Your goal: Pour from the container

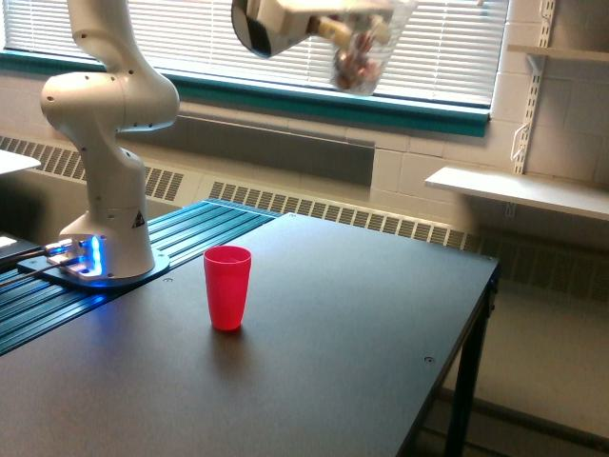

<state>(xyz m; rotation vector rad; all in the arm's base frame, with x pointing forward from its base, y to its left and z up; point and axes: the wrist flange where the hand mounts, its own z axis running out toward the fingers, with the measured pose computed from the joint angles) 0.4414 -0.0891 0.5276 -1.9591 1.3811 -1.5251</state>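
A clear plastic container [366, 52] with small brownish pieces inside hangs at the top of the exterior view, blurred by motion. My gripper [347, 24] is shut on the container; its fingers are mostly lost in the blur and cut by the top edge. The container is high above the black table [381, 324] and well off to the exterior view's right of a red cup [227, 287]. That cup stands upright on the table near my arm's base [105, 243].
The white arm rises from a lit base on a ribbed teal rail at the exterior view's left. The table's right edge drops off near a wall shelf [519, 190]. A window with blinds runs behind.
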